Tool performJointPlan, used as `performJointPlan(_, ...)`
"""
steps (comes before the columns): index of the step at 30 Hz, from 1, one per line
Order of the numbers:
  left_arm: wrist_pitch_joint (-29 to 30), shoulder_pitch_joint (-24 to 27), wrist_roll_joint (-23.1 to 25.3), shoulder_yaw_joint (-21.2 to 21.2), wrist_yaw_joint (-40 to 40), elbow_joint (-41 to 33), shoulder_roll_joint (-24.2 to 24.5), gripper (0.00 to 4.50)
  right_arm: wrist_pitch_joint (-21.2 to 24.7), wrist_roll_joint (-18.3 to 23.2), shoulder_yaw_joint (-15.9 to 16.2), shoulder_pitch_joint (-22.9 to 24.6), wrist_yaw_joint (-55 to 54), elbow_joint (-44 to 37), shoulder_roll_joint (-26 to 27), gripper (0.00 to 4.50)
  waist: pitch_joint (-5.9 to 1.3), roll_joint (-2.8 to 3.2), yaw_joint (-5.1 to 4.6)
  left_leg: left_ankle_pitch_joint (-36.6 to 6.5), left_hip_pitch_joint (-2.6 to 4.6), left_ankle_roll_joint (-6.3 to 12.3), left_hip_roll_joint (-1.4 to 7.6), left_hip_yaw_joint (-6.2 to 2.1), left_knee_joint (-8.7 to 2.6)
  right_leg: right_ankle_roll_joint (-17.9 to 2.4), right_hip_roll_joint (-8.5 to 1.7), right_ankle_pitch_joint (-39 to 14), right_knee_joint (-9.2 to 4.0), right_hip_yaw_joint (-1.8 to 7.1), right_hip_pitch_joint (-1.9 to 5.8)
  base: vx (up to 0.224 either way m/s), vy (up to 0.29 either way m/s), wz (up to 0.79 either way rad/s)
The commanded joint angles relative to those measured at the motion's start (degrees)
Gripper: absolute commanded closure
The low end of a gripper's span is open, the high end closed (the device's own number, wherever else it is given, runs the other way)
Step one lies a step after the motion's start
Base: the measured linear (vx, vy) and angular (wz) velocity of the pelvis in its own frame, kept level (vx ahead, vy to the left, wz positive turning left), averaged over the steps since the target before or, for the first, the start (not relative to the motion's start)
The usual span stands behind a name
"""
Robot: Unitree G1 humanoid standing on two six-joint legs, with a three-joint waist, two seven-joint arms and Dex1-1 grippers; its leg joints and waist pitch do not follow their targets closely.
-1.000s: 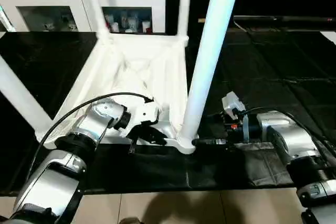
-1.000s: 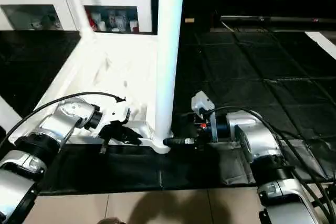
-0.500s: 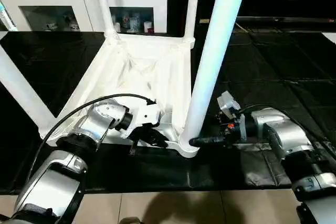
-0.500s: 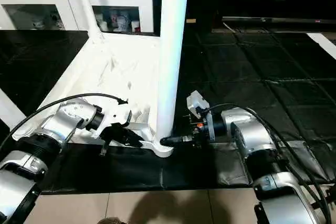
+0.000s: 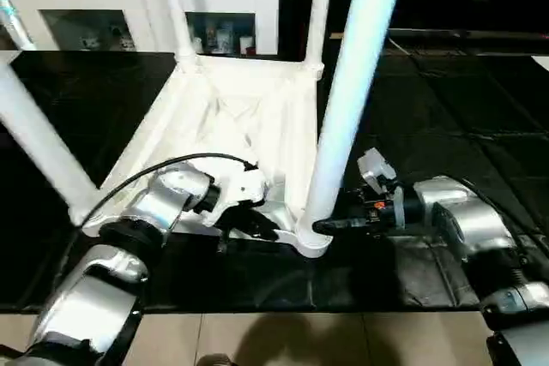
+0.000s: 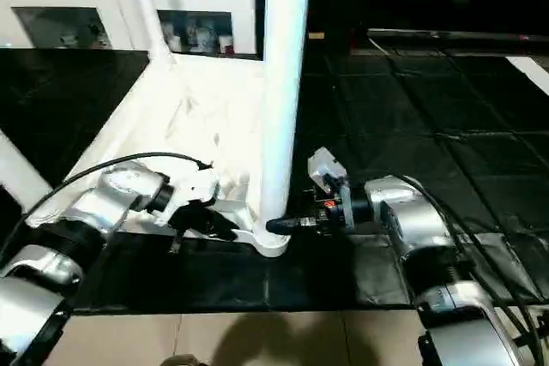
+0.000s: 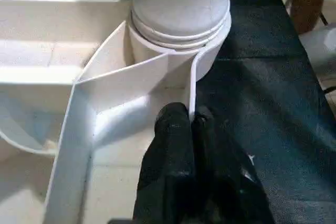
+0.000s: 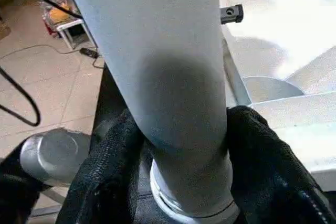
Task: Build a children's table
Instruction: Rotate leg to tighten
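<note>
While the left gripper (image 7: 189, 129) pinches the table rim (image 7: 192, 85), the right gripper (image 8: 178, 145) clasps a leg (image 8: 163, 77).

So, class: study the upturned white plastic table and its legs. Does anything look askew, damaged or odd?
Nothing stands out. The upturned white plastic table lies flat on the black mat, and its tapered round white legs stand in the corner sockets.

Smooth, slightly glossy white plastic forms the children's table (image 5: 249, 117); the mat (image 5: 446, 117) beneath looks black and glossy; forearms (image 5: 159, 203) are brushed silver metal.
</note>
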Motion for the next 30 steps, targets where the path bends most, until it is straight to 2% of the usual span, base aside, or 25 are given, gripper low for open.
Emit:
performJointPlan(1,2.4,-1.3,0.3,1.1,5.6,0.9,-1.4,4.50,0.6,0.5,2.5,1.7,1.0,-2.5,1.2,2.46,-4.06,-0.46,-0.63,-10.9,0.55,3.08,1.75,-0.14,-3.69,-8.6,-4.04,-20.1,-4.60,3.15,3.11,0.000,0.000,0.00)
performJointPlan(2,3.4,-1.6,-0.1,1.6,6.3,1.1,-2.0,4.50,0.7,0.3,2.1,2.2,-0.7,-2.8,1.8,2.46,-4.02,0.20,-0.63,-11.7,0.75,2.90,1.87,-0.14,-3.76,-8.5,-4.01,-20.4,-4.94,3.20,2.85,0.000,0.000,0.00)
performJointPlan(3,4.7,-2.1,-0.5,2.1,7.5,1.5,-2.8,4.50,0.9,-0.2,1.6,2.6,-3.7,-2.7,2.7,2.46,-3.91,0.44,-0.82,-13.0,0.82,2.63,1.81,-0.16,-3.82,-8.5,-3.96,-20.7,-5.08,3.19,2.83,0.000,0.000,0.00)
performJointPlan(4,6.0,-2.8,-0.8,2.7,9.1,2.1,-3.8,4.50,1.2,-1.2,1.1,2.8,-7.7,-2.2,3.8,2.47,-3.86,0.40,-0.94,-13.3,0.75,2.47,1.69,-0.21,-3.86,-8.4,-3.97,-21.2,-5.03,3.10,2.92,0.000,0.000,0.00)
performJointPlan(5,6.0,-2.8,-0.8,2.8,9.1,2.2,-3.8,4.50,1.2,-1.2,1.1,2.8,-7.9,-2.2,3.9,2.47,-3.89,0.32,-1.20,-13.8,0.65,2.18,1.50,-0.29,-3.90,-7.7,-4.06,-23.0,-5.16,2.91,3.08,0.000,0.000,0.00)
performJointPlan(6,8.0,-3.9,-1.3,3.6,11.4,3.1,-5.2,4.50,1.1,-3.2,0.3,2.4,-14.6,-0.8,5.5,2.49,-3.92,0.27,-1.56,-13.9,0.41,1.99,1.19,-0.36,-3.83,-6.5,-4.04,-25.2,-5.33,2.69,3.27,0.000,0.000,0.00)
performJointPlan(8,9.0,-4.5,-1.4,4.1,12.7,3.6,-5.9,4.50,1.4,-3.8,-0.2,2.2,-17.6,-0.3,6.4,2.53,-3.85,0.38,-2.00,-14.0,0.53,1.66,1.01,-0.43,-3.77,-5.3,-4.11,-27.6,-5.74,2.52,3.09,0.000,0.000,0.00)
performJointPlan(9,10.2,-5.4,-1.5,4.7,14.7,4.3,-6.9,4.50,1.9,-4.3,-0.9,1.7,-20.9,0.5,7.7,2.53,-3.79,0.07,-2.58,-13.2,-0.05,1.75,0.64,-0.53,-3.72,-3.8,-4.09,-29.4,-6.09,2.20,3.49,0.000,0.000,0.00)
performJointPlan(10,12.3,-6.7,-1.8,5.6,17.8,5.0,-8.4,4.50,3.2,-4.6,-1.9,0.6,-25.8,1.7,9.9,2.54,-3.64,0.15,-3.20,-13.4,-0.08,1.82,0.38,-0.45,-3.56,-2.7,-3.88,-31.6,-6.50,1.82,3.30,0.000,0.000,0.00)
performJointPlan(11,13.0,-7.1,-1.9,5.9,18.9,5.2,-9.0,4.50,3.7,-4.6,-2.4,0.1,-27.7,2.2,10.8,2.54,-3.70,0.18,-3.45,-13.6,0.12,1.65,0.34,-0.46,-3.47,-2.5,-3.95,-32.3,-6.69,1.75,3.12,0.000,0.000,0.00)
performJointPlan(12,14.3,-7.9,-2.3,6.7,21.2,5.6,-10.1,4.50,4.9,-4.6,-3.2,-1.0,-31.2,3.2,12.5,2.55,-3.87,0.12,-4.18,-13.4,-0.07,1.42,0.23,-0.66,-3.39,-2.5,-3.95,-32.1,-6.52,1.57,3.28,0.000,0.000,0.00)
performJointPlan(14,16.3,-8.9,-2.7,7.7,24.0,5.9,-11.7,4.50,6.2,-4.7,-4.3,-2.8,-36.6,4.8,15.2,2.57,-3.76,-0.01,-4.70,-13.3,-0.34,1.50,0.18,-0.70,-3.45,-2.1,-3.77,-32.0,-6.78,1.30,3.39,0.000,0.000,0.00)
performJointPlan(15,17.8,-9.9,-2.9,8.5,27.1,6.0,-13.3,4.50,6.9,-5.0,-5.2,-4.7,-42.3,6.4,18.2,2.57,-3.85,0.08,-5.36,-12.9,-0.81,1.82,0.15,-0.94,-3.50,-2.0,-3.89,-31.2,-6.69,1.15,3.69,0.000,0.000,0.00)
performJointPlan(16,18.0,-10.0,-2.9,8.7,27.6,6.1,-13.6,4.50,6.9,-5.2,-5.3,-5.0,-43.2,6.7,18.8,2.57,-3.85,0.13,-5.62,-13.0,-0.90,1.91,0.15,-0.98,-3.53,-1.9,-3.88,-30.7,-6.71,1.10,3.68,0.000,0.000,0.00)
performJointPlan(17,18.2,-10.3,-2.9,8.9,29.1,6.0,-14.3,4.50,6.3,-5.9,-5.1,-5.9,-45.3,7.4,20.4,2.57,-4.13,-0.17,-6.04,-12.7,-0.57,2.17,0.17,-0.89,-3.45,-2.6,-3.92,-29.0,-6.67,1.07,3.56,0.000,0.000,0.00)
performJointPlan(19,17.8,-10.4,-2.6,8.8,29.5,6.0,-14.5,4.50,5.1,-6.3,-4.7,-6.2,-46.2,7.8,21.1,2.57,-4.23,0.00,-6.37,-11.0,-0.68,3.28,0.22,-0.77,-3.52,-4.0,-3.94,-25.1,-6.41,1.28,3.70,0.000,0.000,0.00)
performJointPlan(20,17.6,-10.4,-2.6,8.7,29.5,6.0,-14.4,4.50,4.8,-6.3,-4.7,-6.2,-46.2,7.9,21.2,2.57,-4.32,-0.32,-6.43,-10.4,-0.62,3.74,0.31,-0.68,-3.51,-4.6,-3.91,-23.7,-6.22,1.38,3.68,0.000,0.000,0.00)
performJointPlan(21,17.5,-10.2,-2.4,8.9,29.4,6.0,-14.5,4.50,4.1,-5.3,-5.4,-5.9,-44.9,7.5,21.6,2.22,-4.48,-0.22,-6.30,-8.4,-0.66,5.03,0.55,-0.54,-3.49,-6.6,-3.94,-19.3,-5.59,1.69,3.73,0.000,0.000,0.00)
performJointPlan(22,17.5,-10.2,-2.4,8.9,29.4,6.0,-14.5,4.50,4.1,-5.3,-5.4,-5.9,-44.9,7.5,21.6,2.01,-4.50,-0.16,-6.28,-7.8,-0.64,5.34,0.64,-0.54,-3.47,-7.2,-3.92,-18.1,-5.36,1.77,3.73,0.000,0.000,0.00)
performJointPlan(24,17.1,-10.0,-2.0,8.6,29.3,5.9,-14.2,4.50,4.2,-5.5,-5.9,-5.6,-44.9,7.1,21.7,2.01,-4.72,-0.07,-5.94,-5.6,-0.71,6.22,0.77,-0.49,-3.40,-9.1,-4.03,-13.7,-4.71,1.93,3.97,0.000,0.000,0.00)
performJointPlan(25,16.7,-9.5,-1.5,8.2,28.9,5.7,-13.5,4.50,4.2,-5.6,-5.8,-4.8,-44.1,6.2,21.0,1.81,-4.67,-0.02,-5.88,-5.1,-0.75,6.50,0.87,-0.51,-3.44,-9.7,-4.03,-12.2,-4.53,1.96,3.99,0.000,0.000,0.00)
performJointPlan(27,16.5,-9.0,-1.1,8.1,28.5,5.4,-12.9,4.50,3.8,-5.8,-5.6,-4.0,-43.5,5.3,20.1,1.69,-4.60,-0.05,-5.81,-5.2,-0.71,6.56,0.93,-0.47,-3.47,-10.0,-4.08,-11.9,-4.45,1.99,4.05,0.000,0.000,0.00)
performJointPlan(30,13.5,-7.9,0.0,7.1,26.6,5.3,-10.9,4.50,3.6,-3.9,-6.5,-1.9,-39.4,2.7,17.2,1.49,-4.45,-0.10,-5.60,-6.7,-0.46,6.62,1.03,-0.37,-3.56,-9.7,-4.13,-13.6,-4.80,2.05,4.02,0.000,0.000,0.00)
